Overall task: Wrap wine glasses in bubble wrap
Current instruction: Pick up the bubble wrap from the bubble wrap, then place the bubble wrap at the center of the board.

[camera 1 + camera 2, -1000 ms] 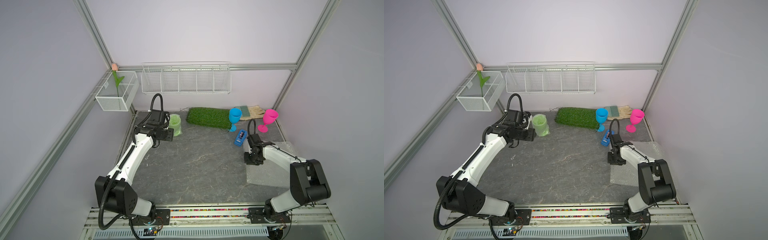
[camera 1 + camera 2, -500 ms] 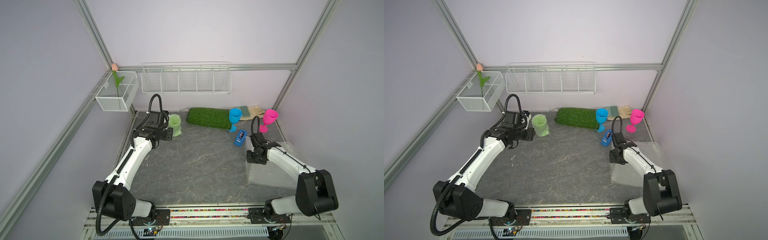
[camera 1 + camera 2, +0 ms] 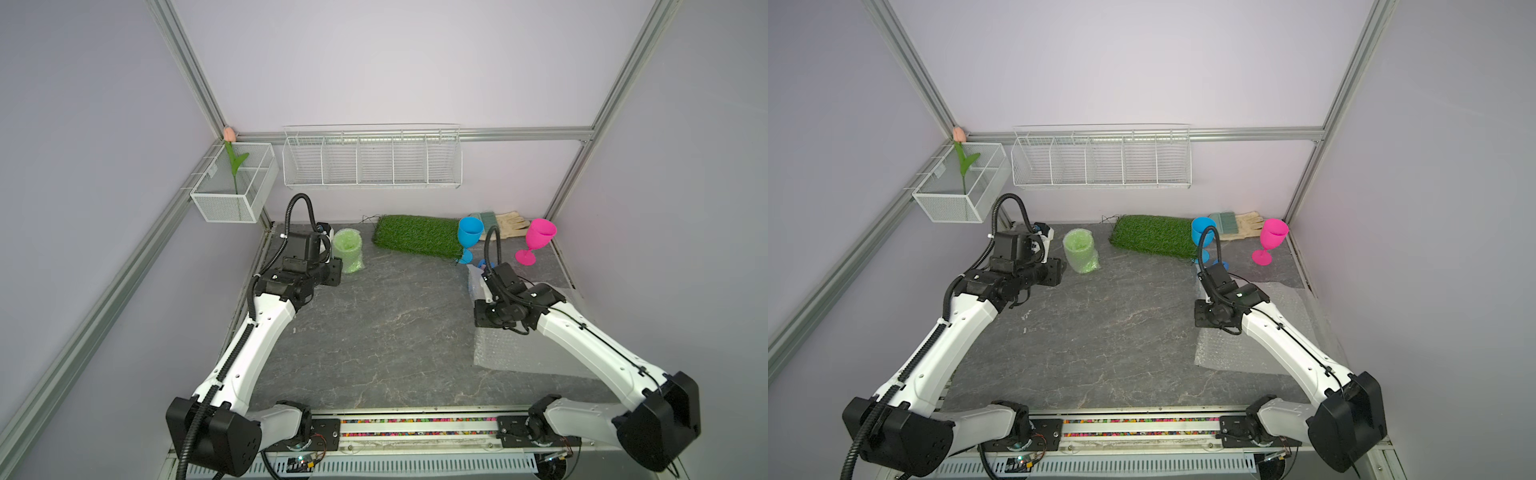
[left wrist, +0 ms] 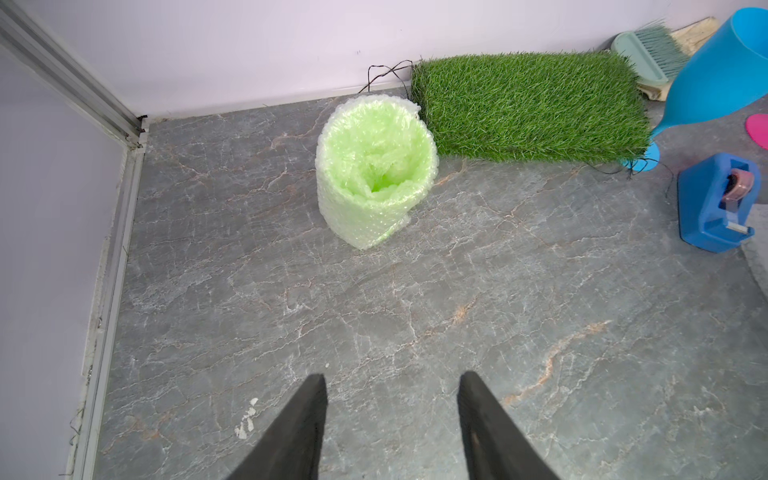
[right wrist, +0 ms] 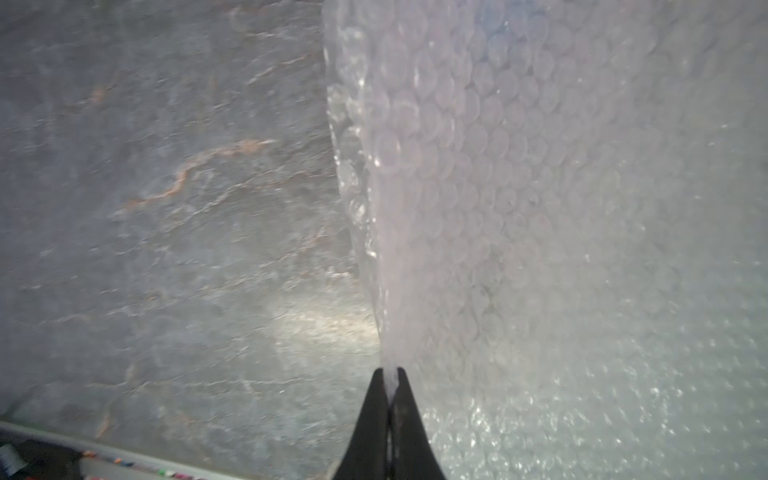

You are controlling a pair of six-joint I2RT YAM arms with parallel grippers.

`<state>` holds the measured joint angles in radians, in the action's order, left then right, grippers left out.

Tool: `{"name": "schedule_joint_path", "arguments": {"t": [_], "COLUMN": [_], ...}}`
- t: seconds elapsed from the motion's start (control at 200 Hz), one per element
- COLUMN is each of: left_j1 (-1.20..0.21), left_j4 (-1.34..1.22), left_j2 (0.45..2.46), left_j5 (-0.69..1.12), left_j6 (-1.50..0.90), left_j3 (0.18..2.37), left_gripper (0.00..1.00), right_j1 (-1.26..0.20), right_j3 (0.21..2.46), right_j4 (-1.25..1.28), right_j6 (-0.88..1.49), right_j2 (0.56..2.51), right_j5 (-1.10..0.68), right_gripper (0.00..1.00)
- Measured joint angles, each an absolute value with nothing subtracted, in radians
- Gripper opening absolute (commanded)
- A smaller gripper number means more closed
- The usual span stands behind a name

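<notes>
Newly raised, the bubble wrap (image 5: 540, 208), clamped in the right pincer (image 5: 390, 374), veils the tape dispenser (image 4: 715, 203); left pincer (image 4: 390, 386) half-open.

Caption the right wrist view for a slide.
Right gripper shut on clear bubble wrap sheet over grey marbled tabletop.

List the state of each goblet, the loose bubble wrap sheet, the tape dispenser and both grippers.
Left gripper: open, empty.
Right gripper: shut on bubble wrap sheet.
Bubble wrap sheet: one edge pinched and lifted, rest lying flat.
Green goblet: upright, wrapped.
Blue goblet: upright, bare.
Pink goblet: upright, bare.
Tape dispenser: upright, untouched.
</notes>
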<state>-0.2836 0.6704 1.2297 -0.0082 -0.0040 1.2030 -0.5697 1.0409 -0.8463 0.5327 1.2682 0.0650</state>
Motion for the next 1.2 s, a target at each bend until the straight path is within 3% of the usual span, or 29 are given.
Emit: {"name": "schedule_joint_path", "arguments": {"t": [0.33,0.785,0.845,0.925,0.985,1.2], "left_j1": [-0.284,-0.284,-0.284,-0.286,-0.286,-0.292], "left_j4": [0.644,0.625,0.62,0.618,0.619,0.627], "left_j2": [1.149,1.102,1.093,1.092,1.093,1.116], "left_j5": [-0.015,-0.035,-0.039,-0.045,-0.045,-0.036], "left_j6": [0.002,-0.012,-0.014,-0.015,-0.019,-0.06], "left_j3": [1.067,1.054,1.051,1.05,1.05,1.052], "left_gripper": [0.53,0.53,0.53,0.53,0.53,0.5], "right_j1": [-0.866,-1.031,-1.036,-1.038,-1.038,-1.022], "right_j3": [1.197,1.524,1.541,1.553,1.558,1.537], "right_j4": [-0.579,-0.308,-0.3,-0.296,-0.293,-0.295], "right_j6": [0.773,0.884,0.886,0.886,0.877,0.838], "right_j2": [1.624,2.079,2.101,2.109,2.108,2.048], "right_j5": [-0.016,-0.123,-0.14,-0.157,-0.163,-0.177], "right_gripper": [0.07,0.08,0.14,0.33,0.42,0.53]}}
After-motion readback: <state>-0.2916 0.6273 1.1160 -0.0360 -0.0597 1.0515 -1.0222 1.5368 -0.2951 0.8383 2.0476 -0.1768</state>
